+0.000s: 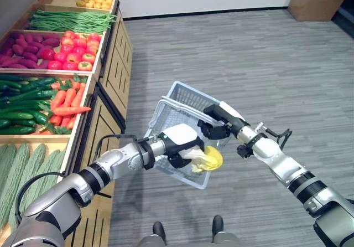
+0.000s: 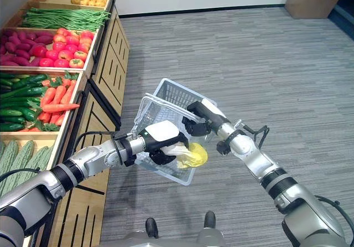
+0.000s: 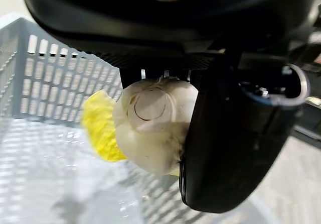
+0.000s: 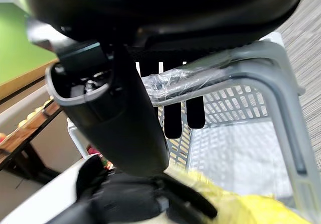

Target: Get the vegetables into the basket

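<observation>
Both hands are busy: your left hand (image 1: pixel 180 144) grips the pale yellow-leafed cabbage (image 1: pixel 206 159) over the grey plastic basket (image 1: pixel 182 100); your right hand (image 1: pixel 217 122) clutches its handle (image 4: pixel 210 73).

Silver-grey arms with black joint bands, white-backed dark hands.

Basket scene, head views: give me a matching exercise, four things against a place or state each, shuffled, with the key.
Things:
1. cabbage
2. basket
3. carrots
4. apples

Places or states:
A. lying on the shelf crate between the cucumbers and the crate's wooden edge
B. held up by its handle in the right hand
C. gripped in the left hand at the basket's near rim
D. on the shelf beside the purple sweet potatoes

Pairs: 1-C, 2-B, 3-A, 4-D
</observation>
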Tool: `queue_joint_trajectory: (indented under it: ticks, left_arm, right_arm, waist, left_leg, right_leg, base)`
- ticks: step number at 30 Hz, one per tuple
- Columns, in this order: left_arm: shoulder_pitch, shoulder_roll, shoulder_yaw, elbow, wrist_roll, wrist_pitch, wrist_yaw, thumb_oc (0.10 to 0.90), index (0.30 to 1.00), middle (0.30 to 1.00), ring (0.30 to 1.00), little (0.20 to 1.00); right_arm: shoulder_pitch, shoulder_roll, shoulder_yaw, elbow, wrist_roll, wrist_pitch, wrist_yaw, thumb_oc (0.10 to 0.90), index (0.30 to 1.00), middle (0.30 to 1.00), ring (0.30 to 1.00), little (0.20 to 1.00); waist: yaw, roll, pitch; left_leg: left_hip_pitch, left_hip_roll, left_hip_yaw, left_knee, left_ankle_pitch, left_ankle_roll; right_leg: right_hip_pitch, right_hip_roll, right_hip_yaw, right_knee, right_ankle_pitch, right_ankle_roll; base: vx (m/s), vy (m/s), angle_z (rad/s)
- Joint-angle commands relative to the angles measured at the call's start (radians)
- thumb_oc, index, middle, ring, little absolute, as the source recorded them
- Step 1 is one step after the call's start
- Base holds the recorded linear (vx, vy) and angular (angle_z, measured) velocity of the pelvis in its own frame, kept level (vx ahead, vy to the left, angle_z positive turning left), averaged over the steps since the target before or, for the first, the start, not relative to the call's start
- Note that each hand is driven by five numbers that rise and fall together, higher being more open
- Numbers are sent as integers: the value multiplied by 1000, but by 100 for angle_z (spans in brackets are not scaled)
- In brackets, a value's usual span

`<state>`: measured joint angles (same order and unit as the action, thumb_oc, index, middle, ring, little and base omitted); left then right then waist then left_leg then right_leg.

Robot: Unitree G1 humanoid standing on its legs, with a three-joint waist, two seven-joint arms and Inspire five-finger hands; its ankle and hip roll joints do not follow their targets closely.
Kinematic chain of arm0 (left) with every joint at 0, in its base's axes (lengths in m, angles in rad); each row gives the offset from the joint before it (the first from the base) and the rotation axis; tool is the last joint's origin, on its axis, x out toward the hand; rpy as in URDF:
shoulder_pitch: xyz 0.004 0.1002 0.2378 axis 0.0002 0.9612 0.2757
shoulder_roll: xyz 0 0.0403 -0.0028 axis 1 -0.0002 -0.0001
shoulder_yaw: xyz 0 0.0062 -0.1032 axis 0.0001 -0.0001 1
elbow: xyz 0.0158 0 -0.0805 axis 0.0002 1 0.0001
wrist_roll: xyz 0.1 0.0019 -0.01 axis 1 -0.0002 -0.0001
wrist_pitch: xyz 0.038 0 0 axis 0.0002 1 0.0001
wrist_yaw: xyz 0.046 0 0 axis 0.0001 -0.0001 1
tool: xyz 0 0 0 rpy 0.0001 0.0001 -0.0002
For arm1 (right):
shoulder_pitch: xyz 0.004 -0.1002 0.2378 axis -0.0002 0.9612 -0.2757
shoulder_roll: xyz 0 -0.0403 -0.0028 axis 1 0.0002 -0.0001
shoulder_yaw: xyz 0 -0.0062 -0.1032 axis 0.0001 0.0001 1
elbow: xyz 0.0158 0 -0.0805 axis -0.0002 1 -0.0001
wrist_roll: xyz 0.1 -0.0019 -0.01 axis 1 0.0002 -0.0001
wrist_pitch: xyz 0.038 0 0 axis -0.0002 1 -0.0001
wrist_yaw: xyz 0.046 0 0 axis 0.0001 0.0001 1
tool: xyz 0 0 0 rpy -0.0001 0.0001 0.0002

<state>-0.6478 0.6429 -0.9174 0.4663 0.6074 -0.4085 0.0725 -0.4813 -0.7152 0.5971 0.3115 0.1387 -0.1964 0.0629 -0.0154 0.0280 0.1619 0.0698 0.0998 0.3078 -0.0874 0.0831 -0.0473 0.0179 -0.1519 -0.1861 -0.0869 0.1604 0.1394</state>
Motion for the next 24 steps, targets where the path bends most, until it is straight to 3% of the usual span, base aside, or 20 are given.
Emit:
queue_joint_trajectory:
  ticks: [1, 8, 9, 10, 11, 12, 24]
  left_arm:
    - [-91, -17, 51, 78, 53, 16, 127, 400, 300, 300, 300, 300]
    - [-66, -3, 67, 187, 157, 63, 165, 400, 300, 300, 300, 300]
    - [-60, -5, 74, 192, 167, 66, 172, 506, 448, 448, 448, 448]
    - [-58, -3, 75, 199, 174, 73, 170, 812, 876, 876, 876, 876]
    - [-58, -4, 75, 200, 174, 73, 171, 812, 876, 876, 876, 876]
    - [-57, -5, 76, 208, 188, 81, 173, 900, 1000, 1000, 1000, 1000]
    - [-10, -27, 129, 88, 143, 67, 159, 900, 1000, 1000, 1000, 1000]
  right_arm:
    - [-159, 19, -79, -133, 147, -153, -37, 400, 300, 300, 300, 300]
    - [-120, -9, -92, -146, 156, -156, -23, 400, 300, 300, 300, 300]
    - [-113, -13, -97, -146, 154, -157, -24, 400, 300, 300, 300, 300]
    - [-110, -17, -100, -145, 153, -157, -25, 400, 300, 300, 300, 300]
    - [-110, -18, -100, -146, 153, -157, -25, 400, 300, 300, 300, 300]
    - [-105, -20, -104, -141, 150, -156, -27, 400, 300, 300, 300, 300]
    - [-12, 14, -180, -33, 97, -136, -67, 400, 300, 300, 300, 300]
  waist:
    - [11, -44, -71]
    - [6, -43, -74]
    - [6, -42, -74]
    - [6, -43, -74]
    - [6, -42, -74]
    - [6, -42, -74]
    - [12, -42, -72]
  left_leg:
    - [16, 26, -46, 0, -42, -76]
    - [25, 32, -42, 0, -42, -79]
    - [26, 33, -42, 0, -43, -80]
    - [26, 34, -42, 0, -43, -80]
    - [26, 34, -42, 0, -43, -81]
    - [27, 34, -42, 0, -42, -81]
    - [29, 35, -51, 0, -42, -78]
  right_leg:
    - [55, -57, 7, 0, -78, 67]
    - [62, -52, 7, 0, -83, 65]
    - [63, -52, 7, 0, -84, 65]
    - [63, -51, 7, 0, -84, 64]
    - [64, -51, 7, 0, -84, 64]
    - [65, -51, 7, 0, -85, 64]
    - [75, -48, -2, 0, -90, 59]
  base:
    - [0, 0, 0]
    - [0, 0, 0]
    - [0, 0, 0]
    - [0, 0, 0]
    - [0, 0, 0]
    - [0, 0, 0]
    - [0, 0, 0]
